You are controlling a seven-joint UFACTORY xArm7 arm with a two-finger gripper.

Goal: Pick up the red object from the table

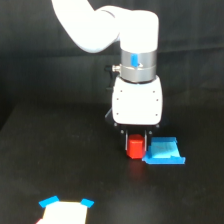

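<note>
Since the table (45,150) fills most of the frame as one flat, matte black surface, everything on it stands out pretty clearly. Next biggest is the white arm (100,25), coming in from the upper left and bending down into a chunky white gripper body sitting just right of center. Along the bottom edge, lower left, there's a pale sheet with blue tape at its corners (65,212), well apart from the action. Right of center sits a flat blue piece (164,152), and just beside it on its left is the red object (134,147), the smallest thing here.

The gripper (135,136) hangs straight over the red object with its dark fingers down on either side of it, but from this angle it's honestly impossible to tell if the jaws are clamped on it or just straddling it with a gap. The red object looks like it's on the table, or barely off it; can't say which.

What could go sideways: the blue piece is touching or nearly touching the red one, so a finger might catch its edge and drag it along or lift it on the way up. Also, the red block is stubby and narrow, so a shallow or off-center pinch could let it twist and pop out once the arm rises.
</note>
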